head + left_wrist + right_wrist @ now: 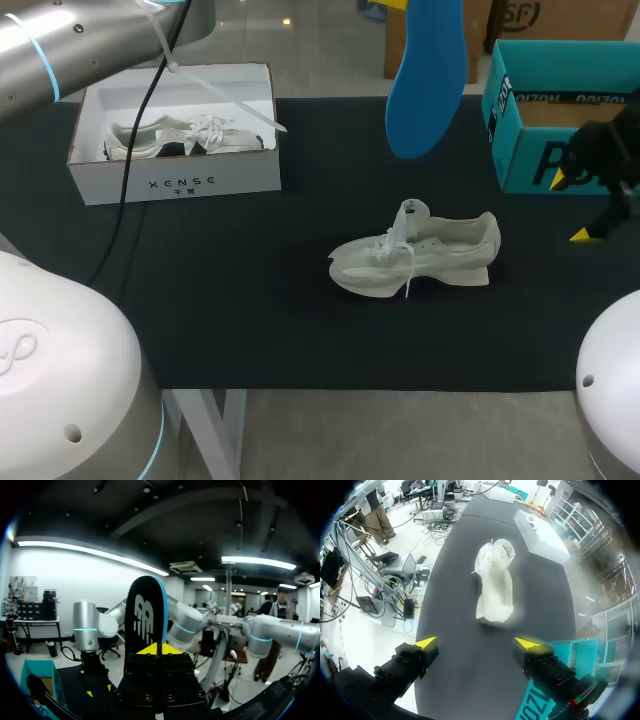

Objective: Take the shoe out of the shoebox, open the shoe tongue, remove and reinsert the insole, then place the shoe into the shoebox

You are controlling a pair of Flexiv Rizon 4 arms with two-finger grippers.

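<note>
Two boxes stand along the far side of the table (pixel 250 330). The white shoebox (pixel 180 183), toward my left, holds a second shoe (pixel 185 135) — pale, with white laces, lying lengthwise inside. The teal shoebox (pixel 520 150), toward my right, is open at the top, with brown cardboard showing within. Between them and nearer me, the shoe (pixel 415 258) stands on its sole on the table, tongue raised and laces loose, outside both boxes. The left gripper (pixel 159 649) is clamped on one end of the blue insole (pixel 428 75), which is held in the air above the table. The right gripper (pixel 572 208) hangs just beside the teal shoebox, fingers spread wide — the shoe lies ahead of them, well apart.
</note>
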